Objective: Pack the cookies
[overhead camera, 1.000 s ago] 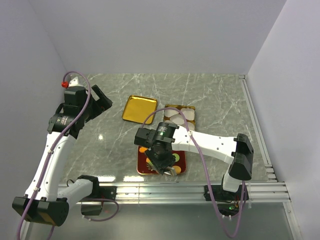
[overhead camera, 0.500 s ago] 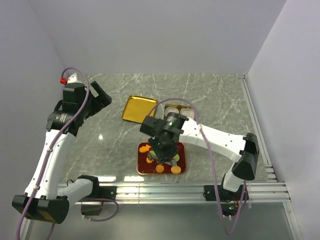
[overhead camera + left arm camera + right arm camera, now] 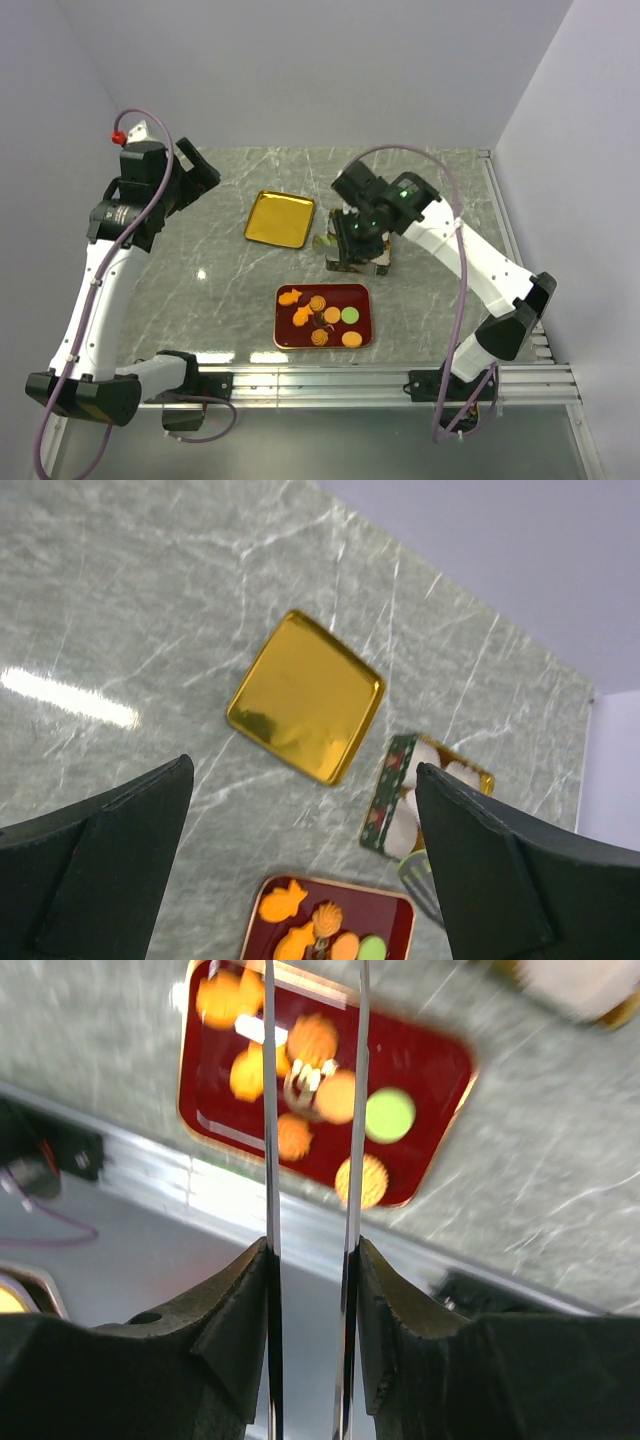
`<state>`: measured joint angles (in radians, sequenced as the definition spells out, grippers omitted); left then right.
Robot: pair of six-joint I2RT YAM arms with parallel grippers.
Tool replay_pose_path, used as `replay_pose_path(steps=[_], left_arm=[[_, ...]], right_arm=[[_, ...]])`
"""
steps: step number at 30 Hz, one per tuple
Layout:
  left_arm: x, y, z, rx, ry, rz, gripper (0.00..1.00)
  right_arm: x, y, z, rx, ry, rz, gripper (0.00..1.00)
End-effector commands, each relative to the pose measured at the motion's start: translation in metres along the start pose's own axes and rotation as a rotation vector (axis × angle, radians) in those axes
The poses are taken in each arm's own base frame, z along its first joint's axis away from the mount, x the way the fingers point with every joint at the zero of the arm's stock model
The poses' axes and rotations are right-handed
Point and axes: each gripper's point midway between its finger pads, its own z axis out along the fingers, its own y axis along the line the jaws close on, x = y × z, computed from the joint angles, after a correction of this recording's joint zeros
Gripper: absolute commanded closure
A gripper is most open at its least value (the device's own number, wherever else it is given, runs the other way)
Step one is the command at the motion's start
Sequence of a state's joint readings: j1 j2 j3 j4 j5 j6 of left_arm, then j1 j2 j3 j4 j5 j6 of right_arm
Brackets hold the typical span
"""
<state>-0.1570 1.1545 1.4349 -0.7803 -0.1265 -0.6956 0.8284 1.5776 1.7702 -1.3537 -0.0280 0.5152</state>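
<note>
Several cookies [image 3: 318, 318] lie on a dark red tray [image 3: 360, 296] at the near middle, among them an orange fish [image 3: 290, 297] and a green disc [image 3: 349, 315]. They also show in the left wrist view [image 3: 325, 930] and the right wrist view [image 3: 315, 1080]. My right gripper [image 3: 360, 232] is shut on metal tongs [image 3: 270, 1110] and hovers over a patterned box [image 3: 383, 264] holding white paper cups [image 3: 428, 755]. The tongs' green tip [image 3: 420, 872] sits by the box's near-left corner. I cannot tell if the tip holds a cookie. My left gripper [image 3: 197, 176] is open and empty, high at the far left.
A gold lid [image 3: 279, 219] lies on the marble table left of the box. The aluminium rail [image 3: 350, 380] with the arm bases runs along the near edge. White walls close the back and sides.
My right arm has lifted the tongs off the red tray and swung back and right to above the box. The left arm has drawn slightly up and back.
</note>
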Motion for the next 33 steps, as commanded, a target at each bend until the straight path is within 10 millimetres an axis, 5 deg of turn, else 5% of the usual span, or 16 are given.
replay_pose_path(steps=[1, 8, 18, 33], left_arm=[[-0.033, -0.013, -0.01, 0.004, -0.093, -0.024, 0.01], [-0.065, -0.026, -0.033, 0.067, -0.235, -0.058, 0.01], [-0.063, -0.02, -0.079, 0.257, -0.437, -0.13, 0.01], [-0.046, -0.01, -0.072, 0.218, -0.382, -0.022, 0.01]], right_arm=[[-0.013, -0.029, -0.021, 0.05, -0.022, -0.004, 0.68], [-0.049, -0.044, -0.019, 0.05, -0.057, 0.084, 0.7], [-0.081, -0.064, 0.013, 0.107, -0.057, 0.158, 0.73], [-0.088, -0.083, 0.05, 0.168, -0.022, 0.168, 0.74]])
